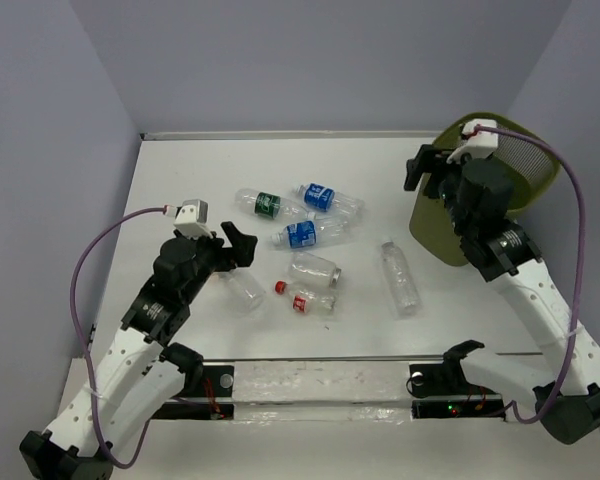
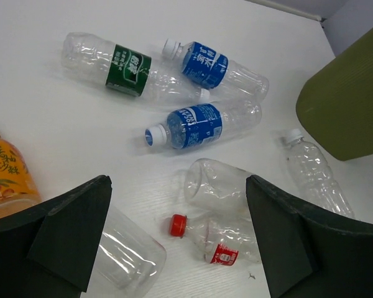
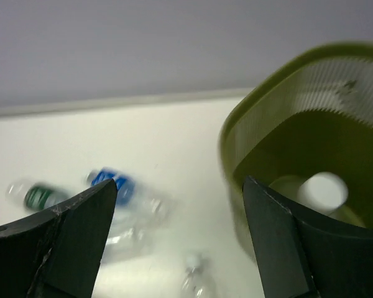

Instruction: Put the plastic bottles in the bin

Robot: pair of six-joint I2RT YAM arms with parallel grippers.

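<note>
Loose plastic bottles point(image 1: 300, 234) on the tabletop point(image 1: 180, 180), bin point(image 1: 435, 225) at far right.
The left claw point(image 2: 177, 236) and right claw point(image 3: 180, 236) are held wide, empty; the bin is partly hidden by the right arm point(image 1: 500, 250); the right-wrist view is blurred.

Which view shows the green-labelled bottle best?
Left wrist: the green-labelled bottle lies close and sharp, its label clear. Top external shows it whole but small; right wrist shows only a blurred green patch.

We list our left black two-finger gripper point(image 1: 242, 248), jaws spread wide, on a bent white-and-black left arm point(image 1: 130, 355); our right black two-finger gripper point(image 1: 427, 175), jaws slightly less apart, on a right arm point(image 1: 545, 300) stretched forward.
</note>
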